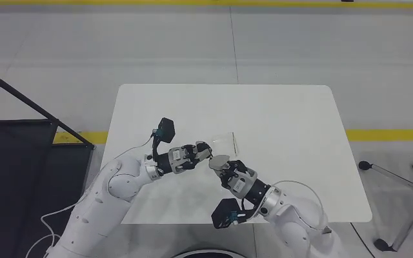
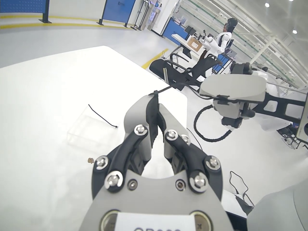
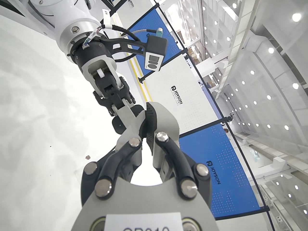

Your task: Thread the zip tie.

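black zip tie point(image 2: 156, 93) gripped by left pincer point(image 2: 155, 105) over desk point(image 2: 48, 92), right pincer point(image 3: 149, 112) clenched just beside (held item not discernible)

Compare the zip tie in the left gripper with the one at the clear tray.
The held zip tie is clamped in the left gripper; the loose zip tie is untouched. The held one is up off the table; the loose one lies at the clear tray. Both are black.

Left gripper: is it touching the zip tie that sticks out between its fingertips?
Touching. The left wrist view shows the left gripper shut on the zip tie, with the tie's head poking out just beyond the tip.
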